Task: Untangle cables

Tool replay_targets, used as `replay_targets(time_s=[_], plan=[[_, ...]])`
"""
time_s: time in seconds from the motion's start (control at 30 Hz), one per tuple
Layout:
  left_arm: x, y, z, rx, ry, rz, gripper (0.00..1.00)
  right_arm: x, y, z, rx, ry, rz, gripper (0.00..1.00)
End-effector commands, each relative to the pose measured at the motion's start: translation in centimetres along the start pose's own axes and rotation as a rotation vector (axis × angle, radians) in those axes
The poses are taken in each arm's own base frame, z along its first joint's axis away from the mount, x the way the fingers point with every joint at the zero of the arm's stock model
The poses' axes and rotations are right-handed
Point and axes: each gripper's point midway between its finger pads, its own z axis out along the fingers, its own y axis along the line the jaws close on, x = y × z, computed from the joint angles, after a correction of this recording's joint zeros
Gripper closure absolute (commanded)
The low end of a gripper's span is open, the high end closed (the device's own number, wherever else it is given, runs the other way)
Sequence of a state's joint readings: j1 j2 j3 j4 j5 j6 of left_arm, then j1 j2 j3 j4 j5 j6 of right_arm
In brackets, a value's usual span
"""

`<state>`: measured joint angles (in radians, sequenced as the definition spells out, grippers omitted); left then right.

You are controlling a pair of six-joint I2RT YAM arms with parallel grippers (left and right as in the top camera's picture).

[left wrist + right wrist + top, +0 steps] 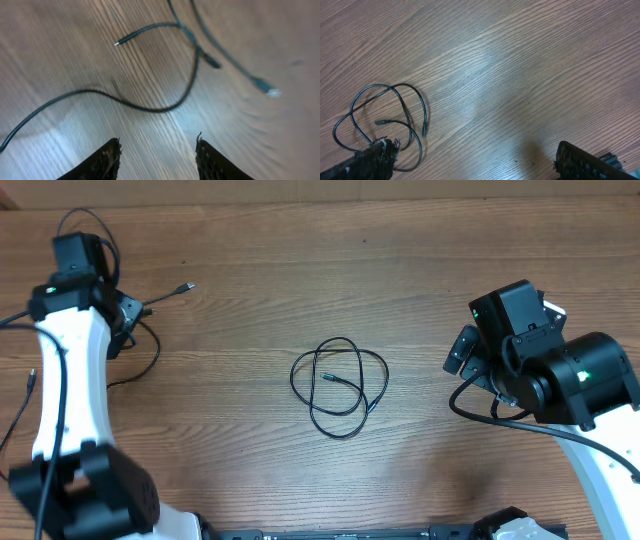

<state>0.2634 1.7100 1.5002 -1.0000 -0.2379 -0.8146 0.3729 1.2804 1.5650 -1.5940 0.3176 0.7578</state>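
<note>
One thin black cable (341, 381) lies coiled in loose overlapping loops at the table's centre. It also shows at the lower left of the right wrist view (424, 131). A second cable (170, 292) sprawls at the far left, its plug tip pointing right. In the left wrist view its strands (145, 107) curve across the wood just ahead of the fingers. My left gripper (133, 313) (159, 145) is open and empty, well above that cable. My right gripper (462, 358) (475, 155) is wide open and empty, to the right of the coil, apart from it.
Thicker black cables (85, 225) wired to the left arm hang at the far left. The wooden table (400, 260) also carries a third cable, at the far left. The arm bases stand along the front edge.
</note>
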Motion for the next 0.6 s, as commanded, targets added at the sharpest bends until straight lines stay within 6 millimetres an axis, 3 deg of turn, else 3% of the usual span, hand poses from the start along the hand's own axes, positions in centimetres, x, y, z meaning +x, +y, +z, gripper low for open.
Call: replay_targets(time_s=[0.0,0.13,0.37,0.53,0.57], plan=[[0.4,-0.1,4.7,-0.071,0.008,0.245,0.53,-0.1,-0.1,-0.1,-0.003,-0.006,0.005,0.00],[0.9,-1.2,8.9,-0.081,0.030,0.407,0.51,-0.1,-0.1,-0.1,-0.003,-0.006,0.005,0.00],[2.8,-2.5,13.5,-0.058,0.081,0.439,0.49,-0.1,-0.1,-0.1,-0.002,-0.006,0.004,0.00],[4.7,-4.0,16.4,0.004,0.134,0.443,0.54,-0.1,-0.1,-0.1,-0.003,-0.005,0.004,0.00],[5.0,-4.1,16.9,0.006,0.140,0.445,0.62,-0.1,-0.1,-0.1,-0.003,-0.005,0.004,0.00]])
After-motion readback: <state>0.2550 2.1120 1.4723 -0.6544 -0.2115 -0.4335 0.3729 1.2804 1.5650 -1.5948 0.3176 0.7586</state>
